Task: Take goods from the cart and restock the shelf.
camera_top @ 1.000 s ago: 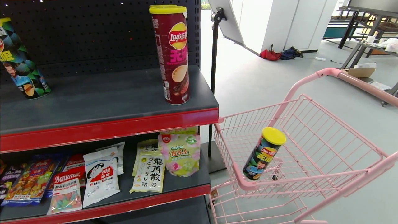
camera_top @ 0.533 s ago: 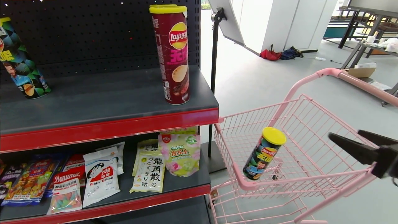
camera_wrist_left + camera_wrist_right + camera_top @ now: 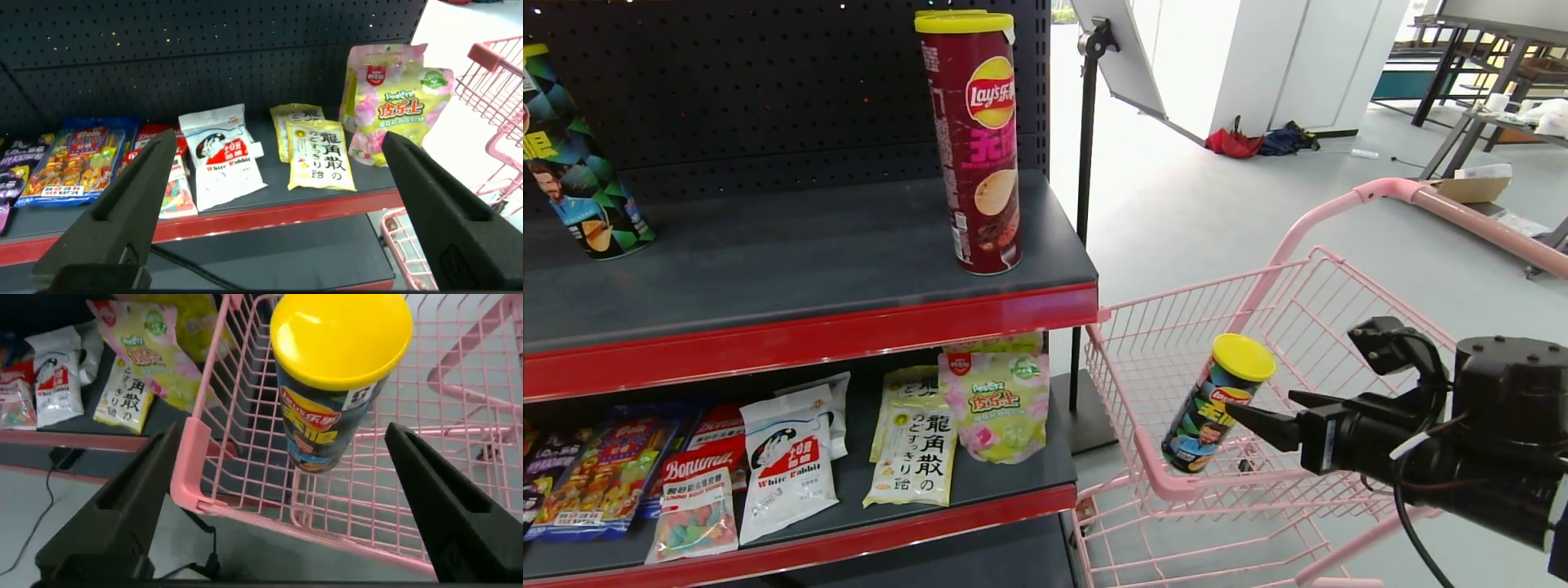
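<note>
A chip can (image 3: 1215, 404) with a yellow lid and dark colourful wrapper leans tilted in the front left corner of the pink cart (image 3: 1339, 220). My right gripper (image 3: 1262, 402) hovers just right of the can, near its upper half, open and empty. In the right wrist view the can (image 3: 335, 392) lies between and beyond the spread fingers of that gripper (image 3: 282, 429), not touching them. My left gripper (image 3: 278, 136) is open and empty, facing the lower shelf's snack bags (image 3: 221, 155). The upper shelf (image 3: 792, 253) holds a tall maroon chip can (image 3: 976, 143) and a dark can (image 3: 576, 163).
Snack bags (image 3: 915, 441) crowd the lower shelf. A black stand pole (image 3: 1082, 204) rises between shelf and cart. The upper shelf has bare board between its two cans. Tables and clutter stand far off at the back right.
My right arm has come in from the right edge and moved left across the cart, ending beside the can. The can and the shelf goods have not moved.
</note>
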Available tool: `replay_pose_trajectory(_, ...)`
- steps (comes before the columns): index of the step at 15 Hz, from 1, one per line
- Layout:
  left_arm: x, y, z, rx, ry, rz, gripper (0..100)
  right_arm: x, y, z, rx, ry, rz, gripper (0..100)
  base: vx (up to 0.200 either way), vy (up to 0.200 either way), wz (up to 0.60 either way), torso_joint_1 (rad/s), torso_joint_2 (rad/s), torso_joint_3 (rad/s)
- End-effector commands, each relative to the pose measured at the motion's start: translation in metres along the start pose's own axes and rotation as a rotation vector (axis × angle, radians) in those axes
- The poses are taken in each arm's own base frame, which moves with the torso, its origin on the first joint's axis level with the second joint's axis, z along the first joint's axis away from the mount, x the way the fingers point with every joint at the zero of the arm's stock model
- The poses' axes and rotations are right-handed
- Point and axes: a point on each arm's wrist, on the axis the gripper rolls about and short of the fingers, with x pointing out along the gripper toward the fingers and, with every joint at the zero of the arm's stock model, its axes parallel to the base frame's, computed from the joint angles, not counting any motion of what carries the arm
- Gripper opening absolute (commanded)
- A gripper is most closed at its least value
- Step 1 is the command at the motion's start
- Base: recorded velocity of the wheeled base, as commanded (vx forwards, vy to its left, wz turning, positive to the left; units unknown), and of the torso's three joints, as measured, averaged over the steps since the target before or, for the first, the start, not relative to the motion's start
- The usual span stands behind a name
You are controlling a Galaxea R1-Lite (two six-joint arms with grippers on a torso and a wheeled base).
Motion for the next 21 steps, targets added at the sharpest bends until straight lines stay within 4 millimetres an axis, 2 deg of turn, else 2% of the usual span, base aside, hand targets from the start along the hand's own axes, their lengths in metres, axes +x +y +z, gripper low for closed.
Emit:
replay_pose_trajectory(1, 0.0, 0.0, 0.0, 0.0, 0.0, 0.001, 100, 0.014, -0.004, -0.009, 0.009, 0.059, -0.01, 100, 0.0, 0.0, 0.0, 0.0, 0.0, 0.0)
replay_pose_trajectory(6, 0.0, 0.0, 0.0, 0.0, 0.0, 0.001, 100, 0.025, -0.008, -0.014, 0.04, 0.095, -0.025, 100, 0.0, 0.0, 0.0, 0.0, 0.0, 0.0)
replay_pose_trajectory(11, 0.0, 0.0, 0.0, -0.002, 0.0, 0.002, 100, 0.052, -0.012, -0.021, 0.036, 0.09, -0.026, 100, 0.0, 0.0, 0.0, 0.0, 0.0, 0.0)
replay_pose_trajectory(21, 0.0, 0.0, 0.0, -0.002, 0.0, 0.002, 100, 0.087, -0.018, -0.03, 0.037, 0.076, -0.063, 100, 0.0, 0.0, 0.0, 0.0, 0.0, 0.0)
